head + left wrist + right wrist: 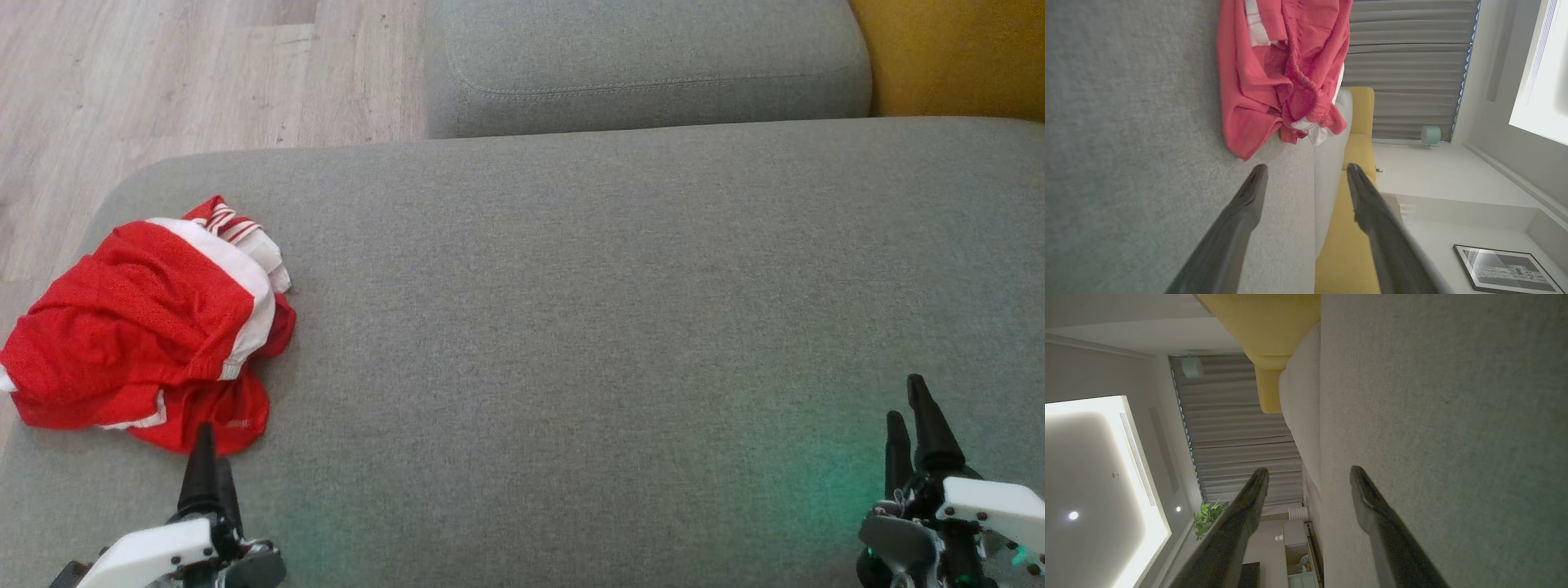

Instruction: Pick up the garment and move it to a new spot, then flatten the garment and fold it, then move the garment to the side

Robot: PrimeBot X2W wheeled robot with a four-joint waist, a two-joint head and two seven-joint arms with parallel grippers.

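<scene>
The garment (143, 322) is a red piece with white bands, crumpled in a heap near the left edge of the grey sofa seat (588, 327). My left gripper (208, 453) sits at the lower left, its dark fingers pointing at the heap's near hem, just short of it. In the left wrist view the garment (1274, 77) lies beyond the left gripper (1306, 171), whose fingers stand apart with nothing between them. Far from the cloth, at the lower right, is my right gripper (908, 408). The right wrist view shows the right gripper (1309, 473) open and empty beside the cushion.
A second grey cushion (645, 65) lies behind the seat, with a yellow cushion (955, 57) at the back right. Pale wooden floor (163, 73) runs past the seat's left edge. A wide stretch of bare seat lies between the two grippers.
</scene>
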